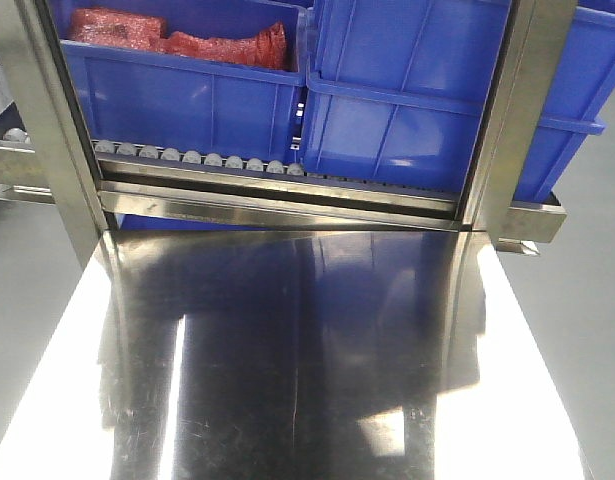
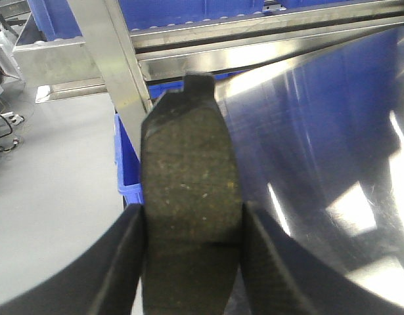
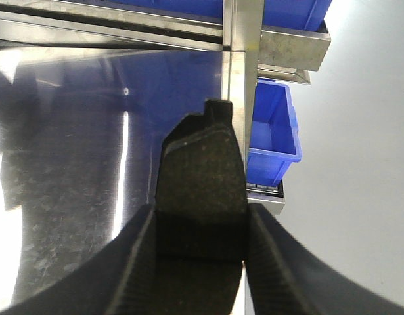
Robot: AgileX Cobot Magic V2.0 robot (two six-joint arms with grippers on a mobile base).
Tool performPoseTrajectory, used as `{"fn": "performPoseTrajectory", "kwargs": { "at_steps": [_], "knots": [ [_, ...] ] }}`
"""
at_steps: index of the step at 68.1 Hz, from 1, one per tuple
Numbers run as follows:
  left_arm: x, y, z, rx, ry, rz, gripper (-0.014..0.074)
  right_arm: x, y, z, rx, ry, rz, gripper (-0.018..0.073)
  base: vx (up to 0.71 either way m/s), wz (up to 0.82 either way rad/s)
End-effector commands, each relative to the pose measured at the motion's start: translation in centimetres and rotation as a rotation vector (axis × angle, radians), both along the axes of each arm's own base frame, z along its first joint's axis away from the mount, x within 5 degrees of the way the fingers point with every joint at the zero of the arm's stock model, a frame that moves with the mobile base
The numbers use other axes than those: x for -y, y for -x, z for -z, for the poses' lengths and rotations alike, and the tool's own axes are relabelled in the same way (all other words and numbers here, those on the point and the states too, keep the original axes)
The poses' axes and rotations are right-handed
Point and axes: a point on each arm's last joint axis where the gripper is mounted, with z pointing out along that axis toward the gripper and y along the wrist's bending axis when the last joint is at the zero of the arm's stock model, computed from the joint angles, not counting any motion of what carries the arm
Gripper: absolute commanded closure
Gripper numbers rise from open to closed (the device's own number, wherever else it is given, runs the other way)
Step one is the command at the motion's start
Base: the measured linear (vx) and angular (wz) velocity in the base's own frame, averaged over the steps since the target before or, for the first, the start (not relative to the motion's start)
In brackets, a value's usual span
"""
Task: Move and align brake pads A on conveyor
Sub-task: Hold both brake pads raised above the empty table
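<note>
The left gripper point(image 2: 192, 218) is clenched on the left-hand brake pad point(image 2: 188, 157). Its two dark fingers point(image 2: 126, 256) press the pad's long sides, and the pad's notched end points toward the rack. In the left wrist view the pad hangs over the left edge of the steel tabletop point(image 2: 320, 131). A slanting steel upright point(image 2: 113, 65) and a blue bin point(image 2: 126, 164) are just beside it, and open grey floor point(image 2: 50, 190) lies to the outside.

The right gripper point(image 3: 200, 216) grasps the right-hand brake pad point(image 3: 202, 164) in the same way, at the tabletop's right edge. Its tip is close to a steel post point(image 3: 244, 65). A small blue bin point(image 3: 270, 131) and bare floor lie beyond.

In the front view the tabletop's middle reflects light. At the far edge a row of steel rollers point(image 1: 192, 157) carries two large blue crates point(image 1: 407, 120), and the left one holds red bagged parts point(image 1: 187, 40).
</note>
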Motion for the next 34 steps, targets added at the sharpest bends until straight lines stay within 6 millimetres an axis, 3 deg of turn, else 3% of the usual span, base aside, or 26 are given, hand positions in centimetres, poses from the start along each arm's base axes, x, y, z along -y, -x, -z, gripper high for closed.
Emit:
{"fn": "performPoseTrajectory", "kwargs": {
  "at_steps": [1, 34],
  "knots": [
    [0.17, -0.23, -1.63, 0.109, 0.013, 0.019, 0.0603, 0.07, -0.37, -1.54, 0.107, 0.0, 0.011, 0.0571, 0.0, 0.0],
    [0.17, -0.23, -1.63, 0.109, 0.013, 0.019, 0.0603, 0.07, -0.37, -1.55, 0.108, 0.0, 0.011, 0.0571, 0.0, 0.0]
  ]
}}
